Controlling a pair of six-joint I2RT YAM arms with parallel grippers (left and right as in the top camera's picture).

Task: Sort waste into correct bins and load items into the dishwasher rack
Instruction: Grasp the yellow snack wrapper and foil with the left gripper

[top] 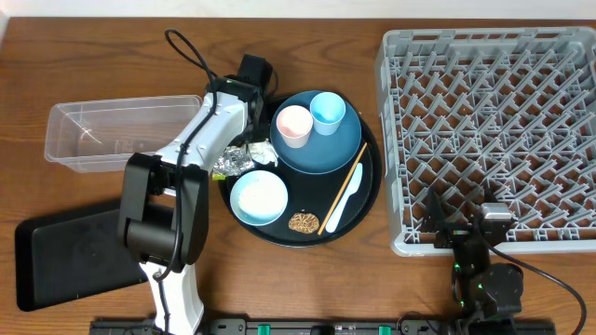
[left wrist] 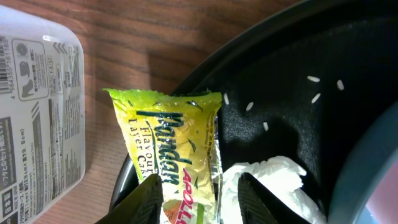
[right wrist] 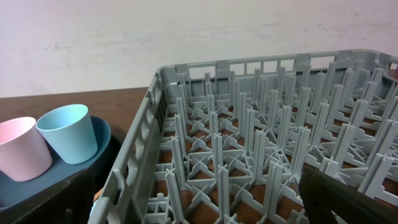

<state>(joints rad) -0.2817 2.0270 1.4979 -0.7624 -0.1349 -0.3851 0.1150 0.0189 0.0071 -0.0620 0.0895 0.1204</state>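
Note:
My left gripper point(left wrist: 199, 190) is part open over the yellow-green snack wrapper point(left wrist: 165, 143), which sticks out over the rim of the round black tray point(left wrist: 186, 87). White tissue point(left wrist: 273, 180) lies by the right finger, with rice grains point(left wrist: 314, 79) on the tray floor. From overhead the left gripper point(top: 244, 140) sits at the tray's left edge above the silver foil point(top: 233, 160). The clear tub point(top: 112, 135) lies to its left. My right gripper point(top: 466, 233) stands open at the grey dishwasher rack point(top: 494, 121), near its front left corner.
The dark-blue plate point(top: 321, 149) carries the pink cup point(top: 294, 125) and the blue cup point(top: 328, 112). The bowl point(top: 259, 197), chopstick point(top: 343, 191), white spoon point(top: 345, 207) and brown scrap point(top: 304, 222) lie on the round tray. The shallow black tray point(top: 70, 247) is front left.

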